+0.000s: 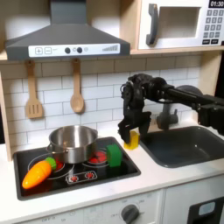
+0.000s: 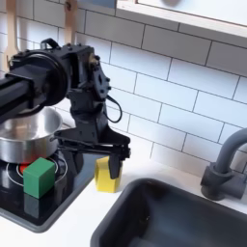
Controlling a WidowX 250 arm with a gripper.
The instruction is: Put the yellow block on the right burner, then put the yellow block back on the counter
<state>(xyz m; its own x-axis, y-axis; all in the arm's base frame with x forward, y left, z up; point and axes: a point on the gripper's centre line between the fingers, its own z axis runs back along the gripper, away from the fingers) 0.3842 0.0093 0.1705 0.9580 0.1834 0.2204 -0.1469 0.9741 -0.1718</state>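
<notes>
The yellow block (image 1: 131, 141) (image 2: 107, 178) stands on the off-white counter (image 1: 153, 178) (image 2: 85, 218), in the narrow strip between the black hob's right edge and the sink. My gripper (image 1: 131, 131) (image 2: 96, 161) hangs straight down over it. Its fingers (image 2: 70, 161) are spread wider than the block and straddle it, so the gripper is open. In the second exterior view the right-hand finger is close beside the block. The right burner (image 1: 94, 161) has a green block (image 1: 114, 156) (image 2: 40, 178) next to it.
A steel pot (image 1: 73, 141) (image 2: 23, 137) sits on the hob (image 1: 79, 178) behind the green block. An orange toy carrot (image 1: 37, 173) lies at the hob's front left. The dark sink (image 1: 188, 145) (image 2: 178, 218) and faucet (image 1: 166, 115) (image 2: 228, 162) are to the right.
</notes>
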